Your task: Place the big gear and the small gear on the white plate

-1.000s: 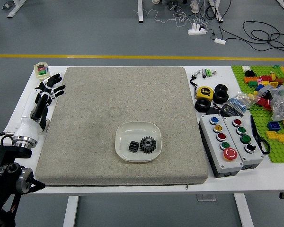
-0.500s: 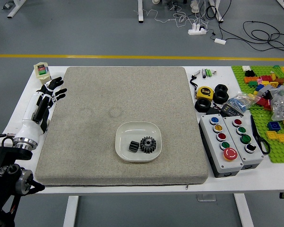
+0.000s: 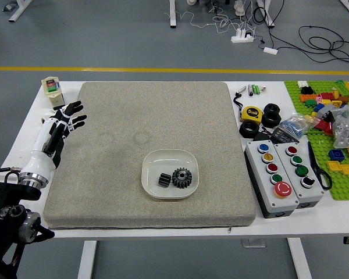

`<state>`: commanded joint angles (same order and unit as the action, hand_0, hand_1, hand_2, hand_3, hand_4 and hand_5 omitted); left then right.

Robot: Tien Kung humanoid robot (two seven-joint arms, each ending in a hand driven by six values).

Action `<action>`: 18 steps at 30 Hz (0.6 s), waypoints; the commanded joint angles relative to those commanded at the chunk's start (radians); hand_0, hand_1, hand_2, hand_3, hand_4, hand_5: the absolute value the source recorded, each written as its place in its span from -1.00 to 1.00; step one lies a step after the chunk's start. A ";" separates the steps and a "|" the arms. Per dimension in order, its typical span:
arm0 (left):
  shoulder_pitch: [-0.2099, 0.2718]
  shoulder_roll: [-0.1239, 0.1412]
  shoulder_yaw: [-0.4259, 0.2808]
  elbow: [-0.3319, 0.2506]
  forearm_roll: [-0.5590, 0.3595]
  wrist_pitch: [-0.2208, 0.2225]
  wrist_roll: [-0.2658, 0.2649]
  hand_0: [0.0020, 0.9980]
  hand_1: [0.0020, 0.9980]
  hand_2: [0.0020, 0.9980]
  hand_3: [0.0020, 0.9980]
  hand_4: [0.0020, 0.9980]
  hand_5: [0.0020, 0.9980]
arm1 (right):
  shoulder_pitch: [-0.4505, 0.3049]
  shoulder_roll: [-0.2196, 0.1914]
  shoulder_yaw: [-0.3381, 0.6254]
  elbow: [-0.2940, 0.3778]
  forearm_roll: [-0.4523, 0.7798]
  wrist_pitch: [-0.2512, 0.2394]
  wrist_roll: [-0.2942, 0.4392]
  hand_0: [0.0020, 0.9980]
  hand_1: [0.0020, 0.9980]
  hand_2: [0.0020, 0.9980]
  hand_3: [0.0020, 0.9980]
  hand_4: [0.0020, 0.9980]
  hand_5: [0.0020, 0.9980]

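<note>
My left hand [image 3: 75,118] is over the left edge of the grey mat, its fingers spread and holding nothing, well to the left of the plate. The white plate [image 3: 170,155] lies on the mat's nearer half, right of the mat's middle. On it, the big dark gear [image 3: 182,178] rests flat with its teeth showing. Just left of that one sits the small dark gear [image 3: 164,180], apparently lying on its side. My right hand is out of view.
The grey mat [image 3: 116,192] covers much of the white table. A beige container [image 3: 52,89] stands at the far left corner. To the right are a yellow tape measure [image 3: 252,114], black rings, button boxes [image 3: 271,180] and a green brick board [image 3: 346,189].
My left hand has moved slightly toward the near side and right, away from the beige container. The plate and both gears have not moved.
</note>
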<state>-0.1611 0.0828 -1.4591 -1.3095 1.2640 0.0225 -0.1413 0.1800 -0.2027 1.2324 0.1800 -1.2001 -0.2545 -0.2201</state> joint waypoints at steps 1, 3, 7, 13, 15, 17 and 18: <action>0.000 0.000 0.001 0.002 0.001 -0.001 0.001 0.60 0.59 0.79 0.68 0.83 0.92 | 0.000 0.000 0.000 0.000 0.000 0.000 0.000 0.31 0.36 0.48 0.11 0.51 0.23; -0.001 -0.001 0.003 0.010 0.005 -0.005 0.005 0.60 0.59 0.79 0.68 0.83 0.92 | -0.001 0.000 -0.001 0.000 0.000 0.000 0.000 0.31 0.36 0.48 0.11 0.51 0.23; 0.002 -0.003 0.006 0.017 0.007 -0.002 0.009 0.68 0.71 0.91 0.75 0.82 0.90 | -0.003 0.000 -0.001 0.000 0.001 0.000 0.000 0.31 0.36 0.48 0.11 0.51 0.23; -0.001 -0.004 0.007 0.022 0.006 0.011 0.006 0.72 0.77 0.95 0.77 0.82 0.92 | -0.002 -0.002 -0.004 0.000 0.005 0.001 0.001 0.31 0.36 0.48 0.11 0.51 0.23; -0.001 -0.004 0.005 0.024 0.007 0.010 0.008 0.72 0.77 0.95 0.77 0.82 0.92 | -0.001 -0.002 -0.005 0.000 0.008 0.001 0.001 0.31 0.36 0.48 0.11 0.51 0.23; -0.001 -0.004 0.004 0.027 0.009 0.007 0.011 0.73 0.77 0.96 0.78 0.83 0.94 | 0.000 -0.002 -0.006 0.000 0.010 0.001 0.001 0.31 0.36 0.48 0.11 0.51 0.23; -0.001 -0.004 0.003 0.029 0.010 0.005 0.013 0.73 0.77 0.96 0.78 0.83 0.94 | 0.001 -0.002 -0.006 0.000 0.011 0.001 0.001 0.31 0.36 0.48 0.11 0.51 0.23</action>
<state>-0.1622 0.0787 -1.4564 -1.2804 1.2737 0.0278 -0.1285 0.1806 -0.2049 1.2267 0.1800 -1.1892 -0.2539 -0.2189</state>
